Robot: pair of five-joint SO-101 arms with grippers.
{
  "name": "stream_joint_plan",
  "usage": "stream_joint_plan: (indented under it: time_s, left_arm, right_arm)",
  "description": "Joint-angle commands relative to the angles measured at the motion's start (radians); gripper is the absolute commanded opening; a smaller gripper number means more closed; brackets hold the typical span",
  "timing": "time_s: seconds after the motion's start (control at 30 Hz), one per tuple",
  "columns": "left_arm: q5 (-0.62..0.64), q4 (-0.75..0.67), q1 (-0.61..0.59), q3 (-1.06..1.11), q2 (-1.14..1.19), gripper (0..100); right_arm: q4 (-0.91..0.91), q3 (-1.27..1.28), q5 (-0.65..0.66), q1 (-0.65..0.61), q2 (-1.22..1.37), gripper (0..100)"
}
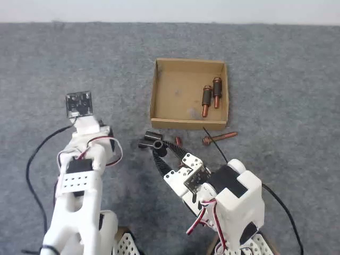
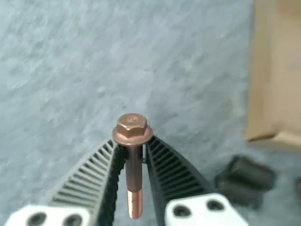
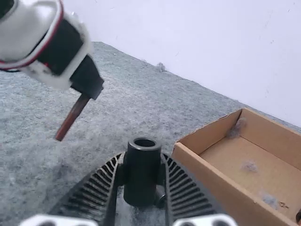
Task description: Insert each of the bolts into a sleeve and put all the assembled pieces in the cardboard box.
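– Beside the front wall of the cardboard box, why does the right gripper hold the sleeve upright?

– Its jaws are drawn in narrow on the black sleeve, bore facing up, presumably so that a bolt can enter from above. The left gripper clamps a copper bolt just under its hexagonal head. The threaded end is left free, which suits that insertion.

– Is the bolt in the sleeve?

– Not yet. In the right wrist view the bolt hangs tilted, off to one side of the bore and apart from it. Alignment appears to be the step in hand.

– What does the high view add?

– It gives the overall layout. Two assembled pieces lie side by side in the box. A second bolt lies on the grey desk just outside the front wall. Two spare sleeves lie close to the right gripper.

– And the left wrist view?

– It shows the grip itself, seen along the shaft. It also shows two dark sleeves near the box corner; these are the spare ones.
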Motion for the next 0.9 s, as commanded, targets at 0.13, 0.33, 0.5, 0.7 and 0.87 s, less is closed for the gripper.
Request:
stream_joint_plan:
  time_s: [0.13, 0.33, 0.5, 0.7, 0.87]
  left_arm:
    - [0.158, -0.031, 0.15, -0.173, -0.044, 1]
    - [0.169, -0.077, 0.249, -0.231, -0.044, 1]
    - [0.169, -0.172, 0.293, -0.231, -0.044, 1]
    - [0.169, -0.176, 0.359, -0.236, -0.044, 1]
    - [0.169, -0.318, 0.4, -0.173, -0.092, 1]
  right_arm:
    - [-0.022, 0.026, 0.012, 0.036, -0.01, 0.7]
    - [-0.022, 0.026, 0.012, 0.045, -0.01, 0.7]
    - [-0.022, 0.026, 0.012, 0.047, -0.01, 0.7]
    - [-0.022, 0.026, 0.012, 0.047, -0.01, 0.7]
    - [-0.022, 0.025, 0.012, 0.047, -0.01, 0.7]
